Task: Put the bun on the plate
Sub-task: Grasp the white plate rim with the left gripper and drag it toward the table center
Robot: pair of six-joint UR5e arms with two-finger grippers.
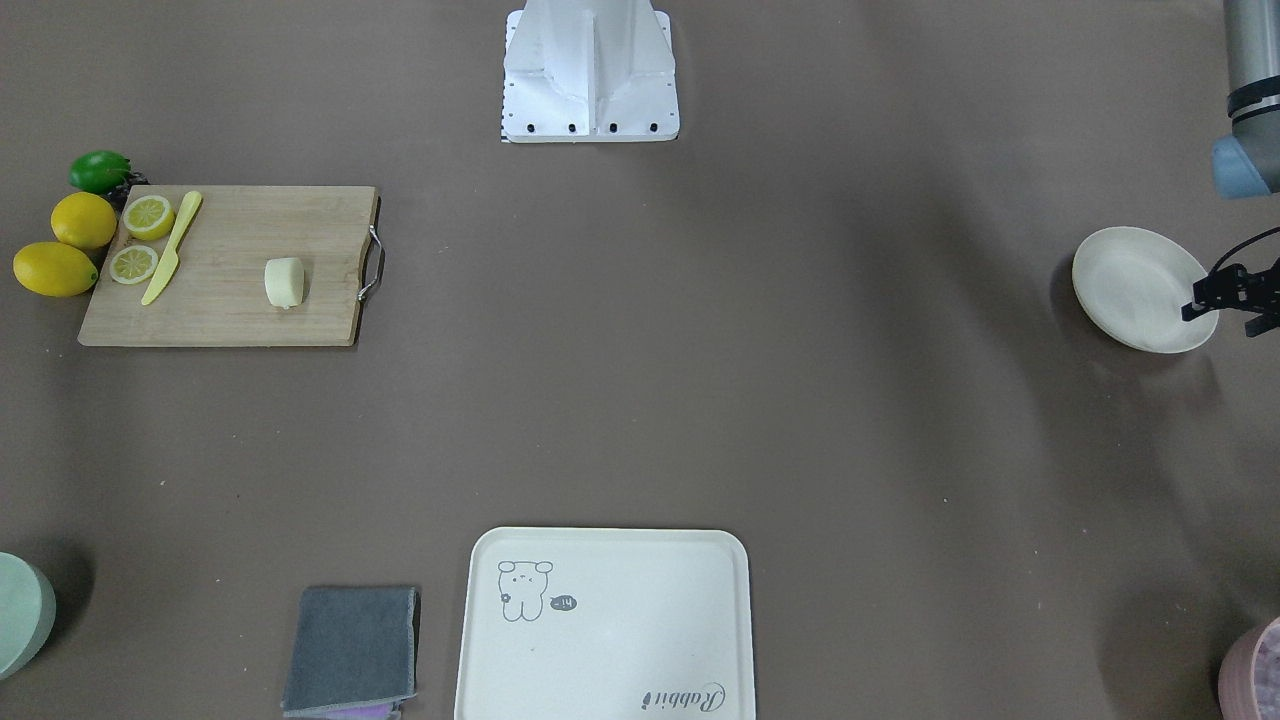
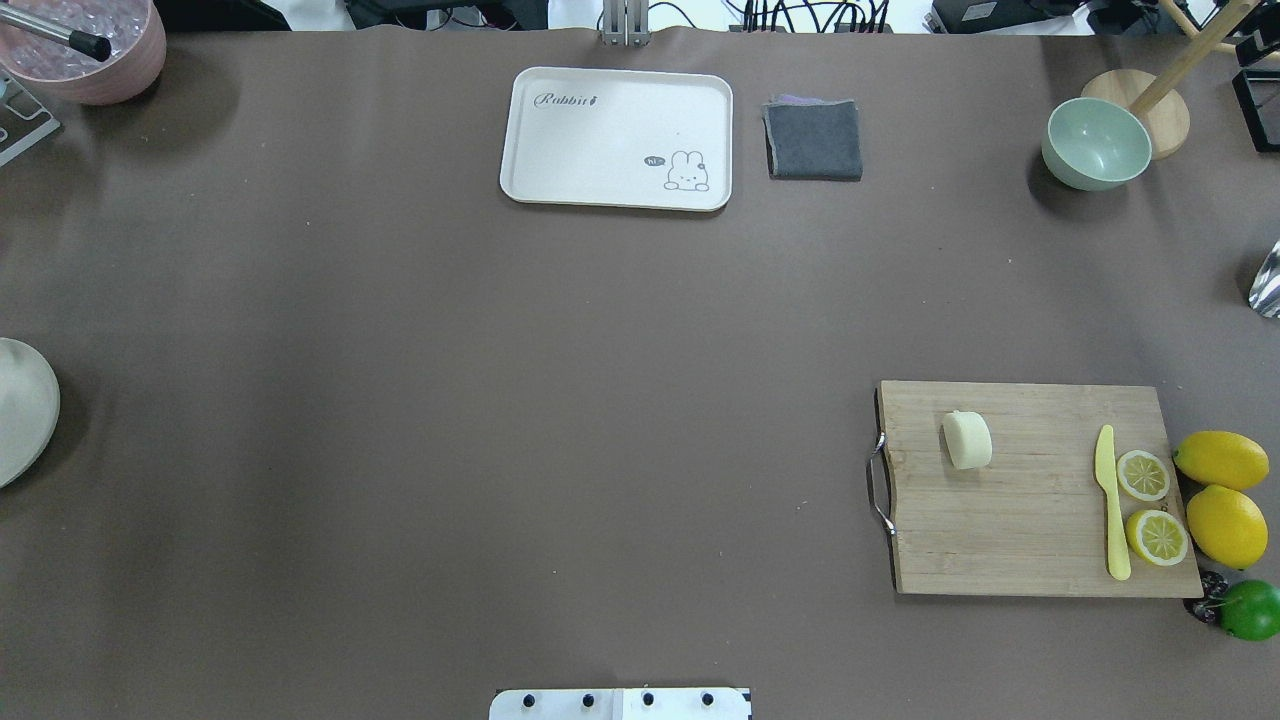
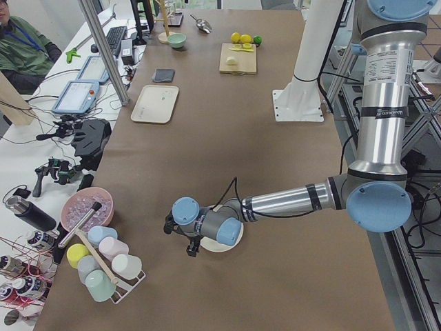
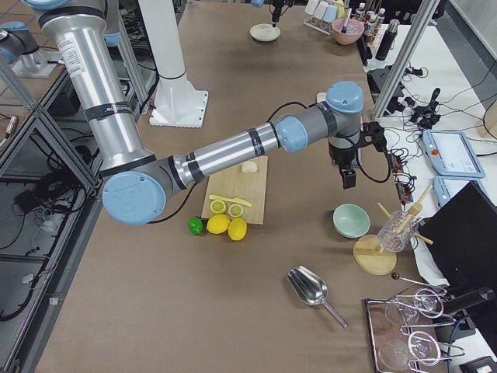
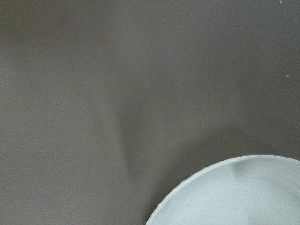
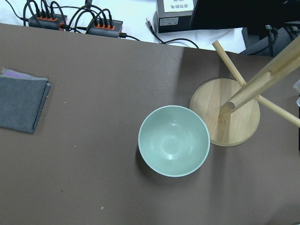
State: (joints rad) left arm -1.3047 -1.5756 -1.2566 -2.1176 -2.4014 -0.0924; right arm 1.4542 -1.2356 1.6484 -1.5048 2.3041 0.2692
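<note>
The bun point(image 2: 967, 440), a pale cream rounded block, lies on the wooden cutting board point(image 2: 1030, 530) on the robot's right side; it also shows as the bun point(image 1: 284, 283). The round cream-white plate point(image 1: 1135, 285) sits far off at the table's left end, cut by the overhead view's edge as the plate point(image 2: 22, 405). My left gripper point(image 1: 1225, 318) hovers over the plate's outer rim with its fingers apart and nothing between them. My right gripper point(image 4: 347, 177) hangs near the green bowl, away from the bun; it is open.
On the board lie a yellow knife point(image 2: 1110, 505) and two lemon halves point(image 2: 1143, 475); whole lemons point(image 2: 1222, 460) and a lime point(image 2: 1250, 610) sit beside it. A cream tray point(image 2: 617, 137), grey cloth point(image 2: 813, 139), green bowl point(image 2: 1096, 143) and wooden stand point(image 6: 226, 112) line the far edge.
</note>
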